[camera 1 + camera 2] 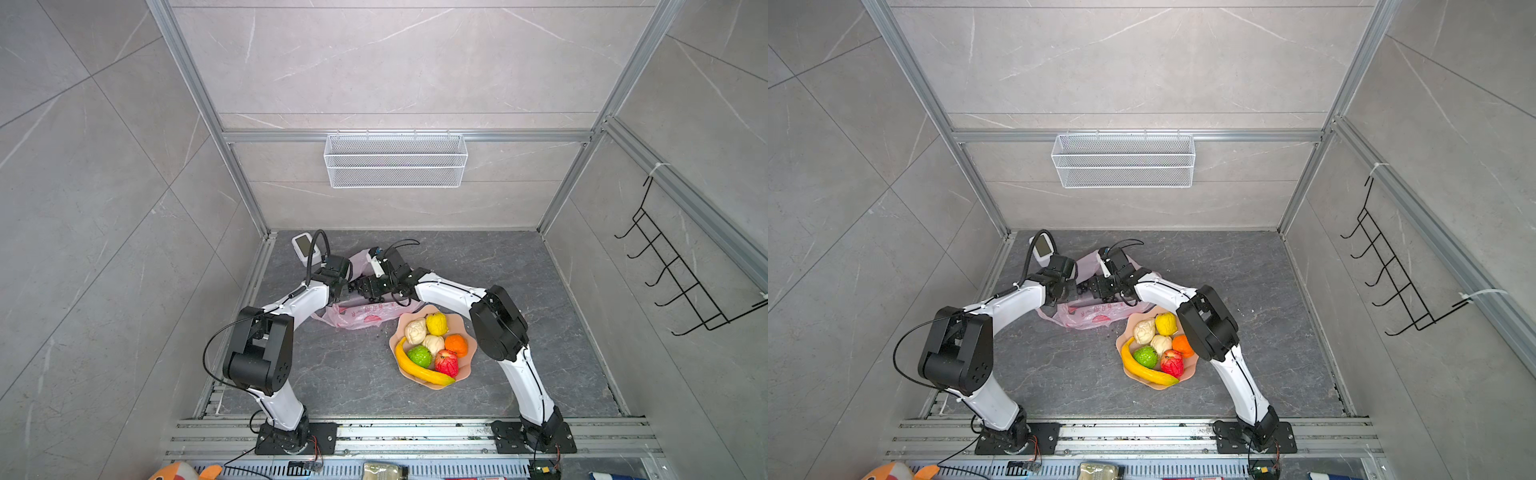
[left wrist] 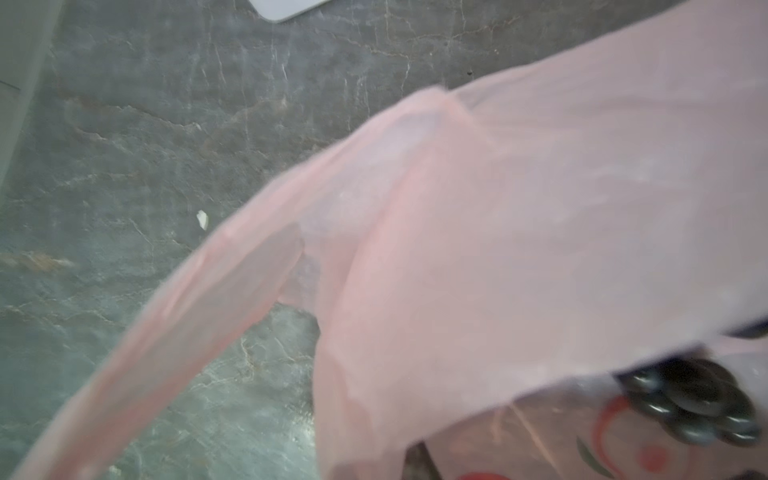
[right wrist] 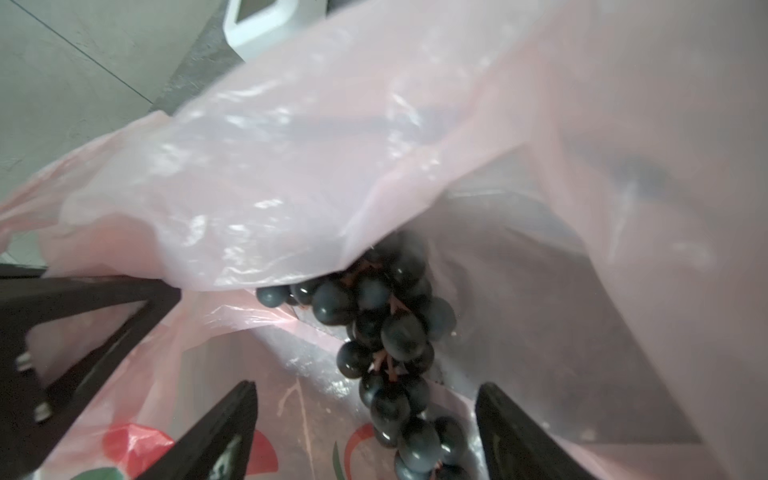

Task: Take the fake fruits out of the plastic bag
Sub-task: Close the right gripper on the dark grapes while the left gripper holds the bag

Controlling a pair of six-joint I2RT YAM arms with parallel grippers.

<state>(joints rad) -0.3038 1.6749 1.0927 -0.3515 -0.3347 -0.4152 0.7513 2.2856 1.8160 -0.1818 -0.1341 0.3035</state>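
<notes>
grape bunch (image 3: 386,332) lies inside the plastic bag (image 3: 291,166), directly ahead between the released jaws of the right gripper (image 3: 368,388), long axis along its reach. right arm nearer. left gripper (image 1: 343,293) clenched, we judge on the bag's upper film.

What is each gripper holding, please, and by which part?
The left gripper is shut on the bag, seemingly its upper edge; the right gripper is open astride the grapes, holding nothing.
</notes>
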